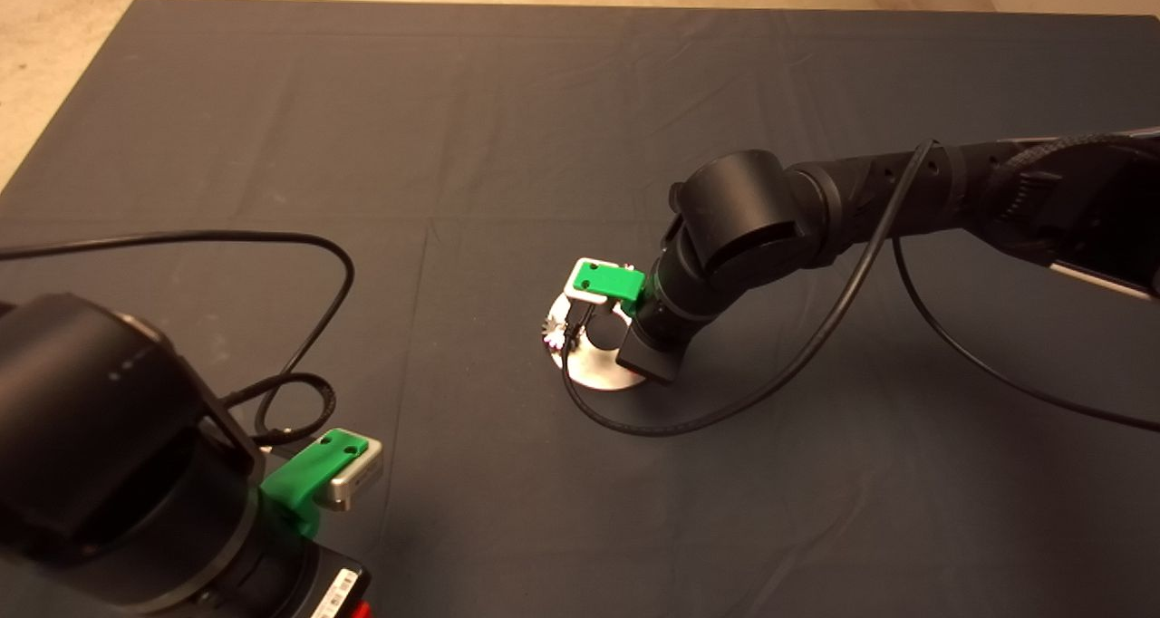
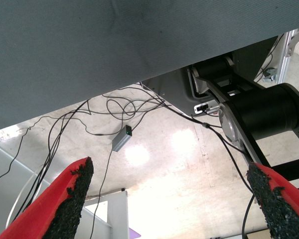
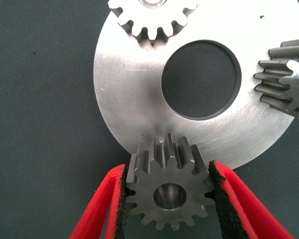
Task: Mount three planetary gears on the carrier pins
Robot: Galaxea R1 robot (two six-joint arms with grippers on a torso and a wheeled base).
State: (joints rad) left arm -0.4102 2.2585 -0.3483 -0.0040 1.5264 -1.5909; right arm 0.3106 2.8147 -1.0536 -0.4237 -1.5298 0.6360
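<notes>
The right gripper (image 3: 170,199) was down over the disc (image 1: 605,364), which lay on the dark mat (image 1: 507,147) a little right of the counter's middle. Its two red fingers (image 3: 102,206) were closed onto a planetary gear (image 3: 168,191), one black pad pressed against each side of the toothed rim. That gear was held flat, its round centre hole open to view, at the disc's edge with its teeth overlapping the rim.

Two more planetary gears sat on the disc: one (image 3: 152,20) at the side across the large centre hole (image 3: 200,79) from the held gear, the other (image 3: 286,77) at the rim between them. Both were partly cut off, and whether pins passed through them could not be told. From above, the right arm (image 1: 761,228) reached in from the counter's right edge, its cable (image 1: 770,382) looping on the mat around the disc, and the gripper body hid most of the gears.

The left gripper (image 2: 172,199) waited at the counter's near left corner, spread wide with nothing between its fingers (image 2: 72,196); beyond them lay the floor (image 2: 159,159) past the mat's edge, with loose cables (image 2: 119,107).
</notes>
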